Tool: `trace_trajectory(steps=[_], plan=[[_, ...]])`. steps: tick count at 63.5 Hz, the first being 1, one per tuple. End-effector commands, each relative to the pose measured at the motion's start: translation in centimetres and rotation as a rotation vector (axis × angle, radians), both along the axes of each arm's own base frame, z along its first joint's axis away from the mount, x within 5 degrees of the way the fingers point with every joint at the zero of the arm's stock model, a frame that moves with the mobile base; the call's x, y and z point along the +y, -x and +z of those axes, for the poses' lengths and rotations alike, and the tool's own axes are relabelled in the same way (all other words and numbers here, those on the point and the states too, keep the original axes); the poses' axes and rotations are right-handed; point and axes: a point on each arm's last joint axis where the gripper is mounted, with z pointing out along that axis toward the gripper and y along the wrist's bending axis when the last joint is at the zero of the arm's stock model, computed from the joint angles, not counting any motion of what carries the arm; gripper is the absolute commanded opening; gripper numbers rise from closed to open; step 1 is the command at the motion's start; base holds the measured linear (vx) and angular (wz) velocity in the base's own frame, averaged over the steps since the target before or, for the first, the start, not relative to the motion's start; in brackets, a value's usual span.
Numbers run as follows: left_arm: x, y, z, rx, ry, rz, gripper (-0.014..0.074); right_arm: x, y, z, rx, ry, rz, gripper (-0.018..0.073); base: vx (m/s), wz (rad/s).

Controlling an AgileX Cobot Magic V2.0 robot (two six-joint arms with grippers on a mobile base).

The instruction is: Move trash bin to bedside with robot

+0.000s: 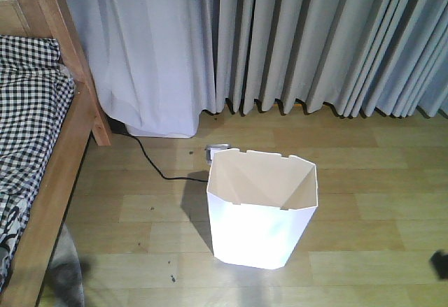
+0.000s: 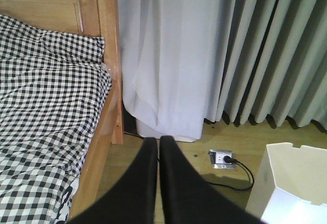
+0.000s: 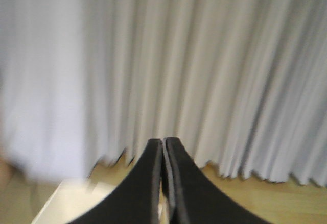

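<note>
**One white bin stands on the floor, apart from the bed**

One trash bin stands upright on the wooden floor, mouth open to the ceiling, its long axis vertical, walls tapering downward. It sits near the floor's middle, in front of the curtain, with a bare strip of boards between it and the bed frame at the left edge. A floor socket and its black cable lie just behind it.

The left gripper has its fingers pressed together on nothing, facing the bedside gap. The right gripper is likewise closed and empty, above the bin's rim; that view is blurred. Probably both arms are held clear so the base can move.
</note>
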Motion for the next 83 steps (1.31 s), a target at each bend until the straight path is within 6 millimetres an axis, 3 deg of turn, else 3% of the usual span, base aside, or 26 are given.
trace_trajectory(steps=[1, 20, 50, 83], plan=[[0.0, -0.1, 0.5, -0.077, -0.004, -0.004, -0.0006, -0.9, 0.0, 1.9, -0.167, -0.038, -0.101, -0.0009, 0.0, 0.0], [0.0, -0.1, 0.5, -0.077, -0.004, -0.004, -0.0006, -1.5, -0.4, -1.1, -0.294, -0.155, -0.155, -0.0009, 0.0, 0.0], [0.0, -0.1, 0.5, -0.077, -0.004, -0.004, -0.0006, -0.4, -0.1, -1.9, -0.214, -0.009, 0.003, -0.0009, 0.0, 0.0], [0.0, -0.1, 0.5, -0.077, -0.004, -0.004, -0.0006, -0.4, -0.1, -2.2, -0.182, 0.003, -0.002, -0.0009, 0.0, 0.0]])
